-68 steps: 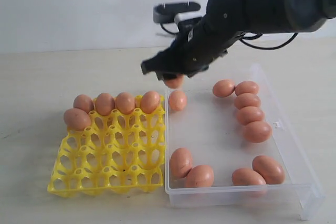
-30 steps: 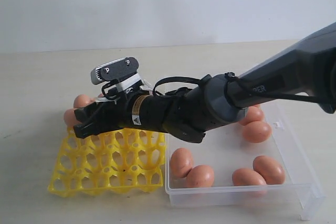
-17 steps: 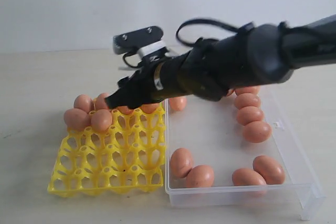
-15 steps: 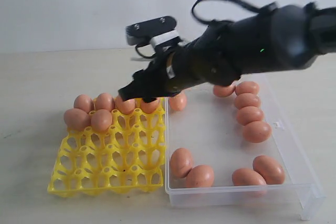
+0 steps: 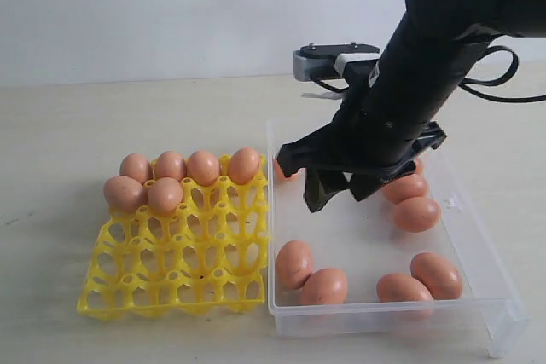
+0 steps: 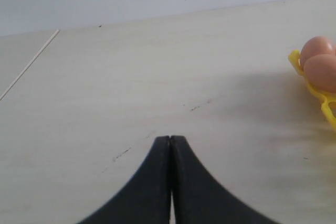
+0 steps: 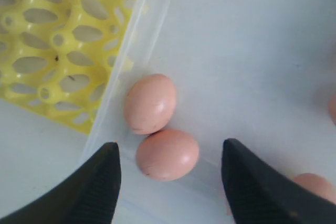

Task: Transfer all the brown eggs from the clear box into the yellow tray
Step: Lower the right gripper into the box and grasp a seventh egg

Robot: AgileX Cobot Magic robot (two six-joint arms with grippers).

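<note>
The yellow tray (image 5: 175, 262) lies on the left and holds several brown eggs (image 5: 203, 166) along its far side, two of them in the second row (image 5: 165, 195). The clear box (image 5: 478, 245) on the right holds several more eggs (image 5: 417, 213). My right gripper (image 5: 337, 192) hangs open and empty over the box's left half. In the right wrist view that gripper (image 7: 169, 148) stands above two touching eggs (image 7: 168, 154) (image 7: 150, 103) by the box wall next to the tray (image 7: 63, 40). My left gripper (image 6: 170, 138) is shut over bare table, with the tray's corner (image 6: 328, 100) to one side.
The right arm covers part of the box's far side, and one egg (image 5: 281, 170) peeks out beside it. Two more eggs (image 5: 403, 287) lie near the box's front right. The box and tray stand side by side on a pale tabletop (image 5: 51, 125).
The right arm carried an egg from the box to the tray and set it in the second row. It has swung back over the box with its gripper open.
</note>
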